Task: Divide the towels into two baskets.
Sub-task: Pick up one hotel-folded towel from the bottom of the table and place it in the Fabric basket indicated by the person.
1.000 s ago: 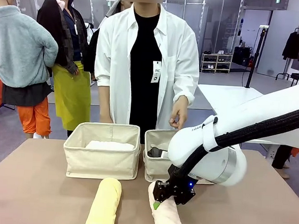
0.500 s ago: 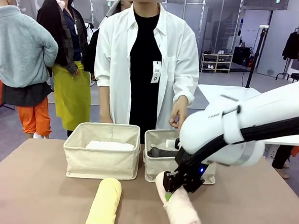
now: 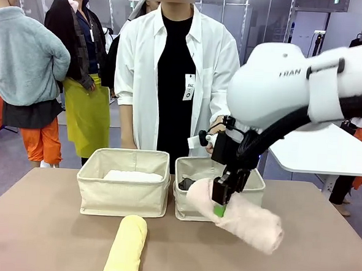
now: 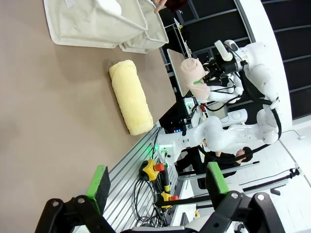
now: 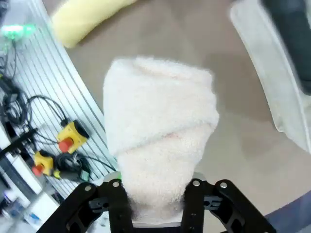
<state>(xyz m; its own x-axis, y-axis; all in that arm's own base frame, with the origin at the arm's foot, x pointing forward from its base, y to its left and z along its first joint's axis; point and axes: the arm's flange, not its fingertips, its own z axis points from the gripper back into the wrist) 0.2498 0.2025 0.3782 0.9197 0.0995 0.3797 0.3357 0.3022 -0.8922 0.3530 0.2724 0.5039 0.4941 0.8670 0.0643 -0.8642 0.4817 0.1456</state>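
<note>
My right gripper (image 3: 220, 200) is shut on the pale pink towel (image 3: 245, 218) and holds it in the air, just in front of the right basket (image 3: 188, 203). In that basket lies the dark grey towel (image 3: 186, 184). The left basket (image 3: 122, 193) holds the white towel (image 3: 132, 176). On the table, near its front edge, lies the pale yellow towel (image 3: 127, 246). In the right wrist view the pink towel (image 5: 160, 141) stands up between the fingers of the right gripper (image 5: 155, 196). My left gripper (image 4: 158, 182) hangs open and holds nothing, off to the left of the yellow towel (image 4: 130, 96).
A person in a white shirt stands behind the baskets, one hand (image 3: 216, 137) hovering over the right basket. Past the table's near edge are cables and yellow emergency-stop boxes (image 5: 69, 139). Bare tabletop (image 3: 34, 225) spreads left and right of the yellow towel.
My right gripper has lifted the pink towel off the table and carried it up and to the right, toward the right basket. The yellow towel and both baskets have not moved.
</note>
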